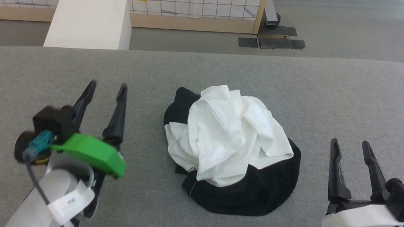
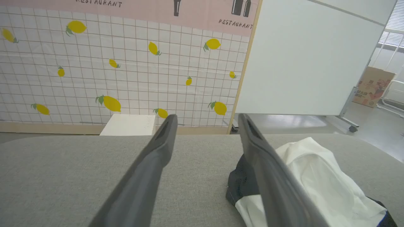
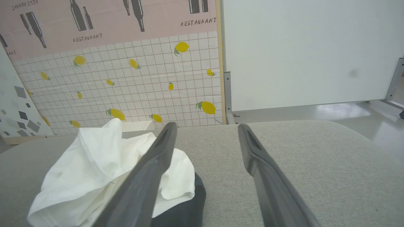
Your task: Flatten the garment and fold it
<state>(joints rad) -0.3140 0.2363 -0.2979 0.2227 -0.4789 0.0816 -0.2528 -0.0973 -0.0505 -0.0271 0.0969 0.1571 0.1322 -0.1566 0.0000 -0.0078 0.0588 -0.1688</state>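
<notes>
Well, nearest me the left gripper (image 1: 107, 85) and right gripper (image 1: 349, 143) hover over the grey table (image 1: 368, 98), jaws spread wide and empty, flanking the garment (image 1: 228, 149), which lies bunched in a heap between them, touched by neither; poised, I'd guess, to find edges to pull flat. Beyond stands a white box (image 1: 87, 20).

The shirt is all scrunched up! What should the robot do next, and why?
Probably move the left tool sideways to the shirt and pinch its nearest black edge. It lies in a crumpled heap on the grey surface; this tool and the right tool stand open and empty on either side.
</notes>
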